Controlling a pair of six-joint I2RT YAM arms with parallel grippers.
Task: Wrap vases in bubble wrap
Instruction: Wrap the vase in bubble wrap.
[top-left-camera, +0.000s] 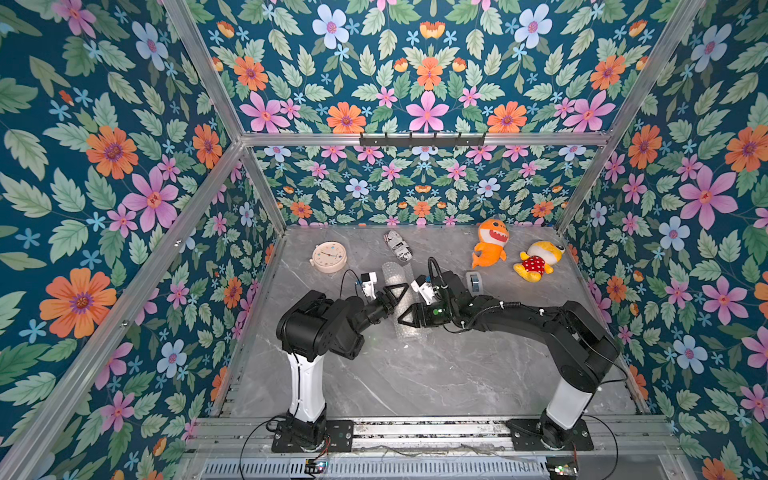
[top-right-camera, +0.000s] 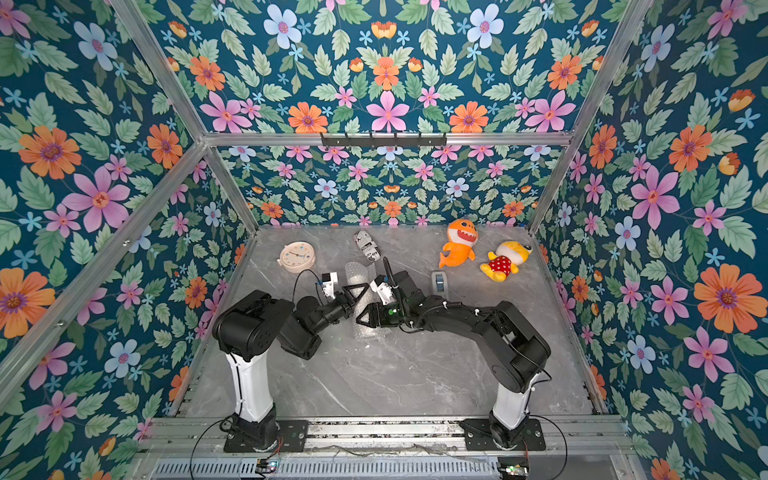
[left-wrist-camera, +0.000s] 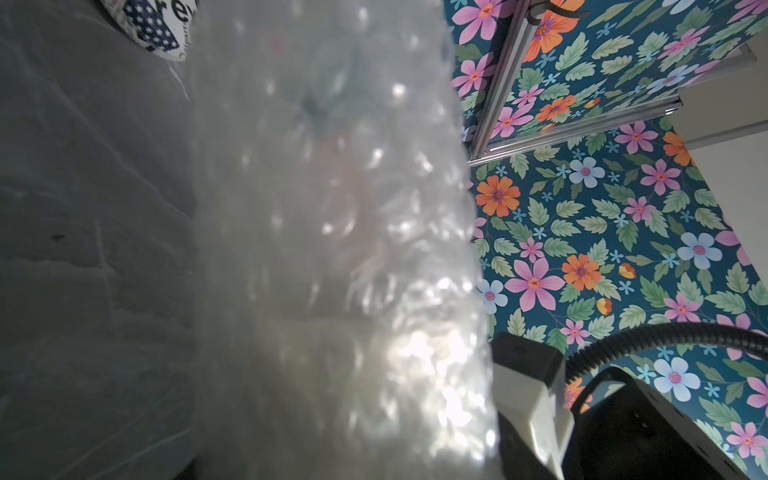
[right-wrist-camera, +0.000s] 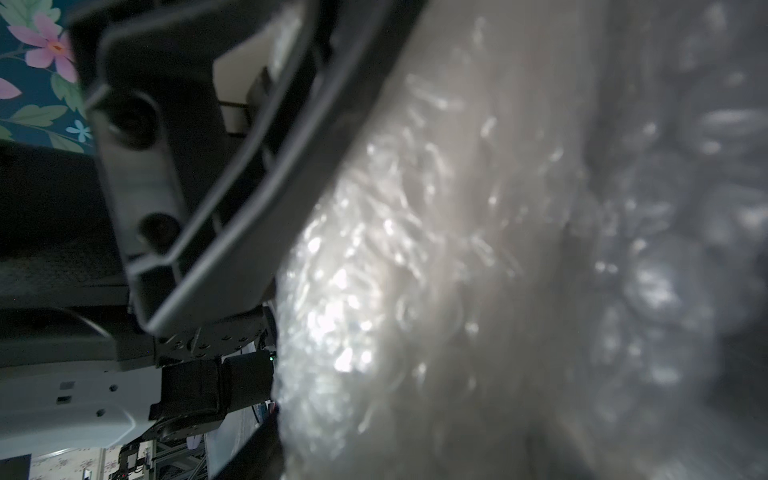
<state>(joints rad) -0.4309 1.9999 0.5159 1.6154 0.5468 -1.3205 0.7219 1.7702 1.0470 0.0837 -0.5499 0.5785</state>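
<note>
Left claw: reaches in from the left and meets the side of the wrap; its jaws are part open.
Left claw's finger: in the right wrist view a black frame lying against the bubbled surface.
Right claw: comes in from the right, facing the left claw, and lies over the wrap just nearer the arm bases; its jaws are part open too, most likely stopped by the wrap.
Wrap: a rolled, crumpled bundle held up off the table, running between both claws, with one end sticking out beyond them and the other just short of them. It fills much of both wrist views.
Vase: cannot be made out in any view; through the wrap only blur shows.
Cylinder: printed black and white, lying just beyond the wrap's far end, past both claws.
Tape: near the right claw, on its outer side.
Clock: beyond and outward of the left claw, apart from it.
Orange plush: well beyond the right claw.
Yellow plush: farther outward of the right claw, beside the orange plush.
</note>
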